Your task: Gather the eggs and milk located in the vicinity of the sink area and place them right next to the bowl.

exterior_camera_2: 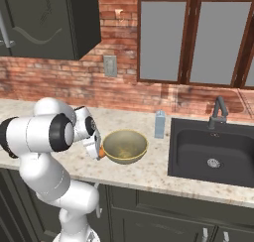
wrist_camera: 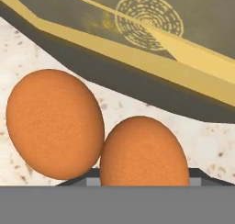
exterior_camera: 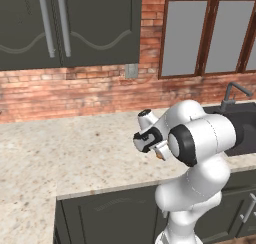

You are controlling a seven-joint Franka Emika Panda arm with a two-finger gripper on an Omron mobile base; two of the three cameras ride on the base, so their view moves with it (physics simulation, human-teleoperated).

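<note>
Where jaws close, egg (wrist_camera: 143,152) sits between.

You have two eggs: one (wrist_camera: 54,124) on the left and one (wrist_camera: 143,152) on the right, touching. You also have one bowl (exterior_camera_2: 125,146), one milk carton (exterior_camera_2: 159,124), one sink (exterior_camera_2: 213,151) with one faucet (exterior_camera_2: 218,112), all on one tabletop (exterior_camera_2: 149,172).

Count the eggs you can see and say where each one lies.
2. In the hand view, the left egg lies on the counter beside the bowl; the right egg touches it, nearest the end effector.
</note>
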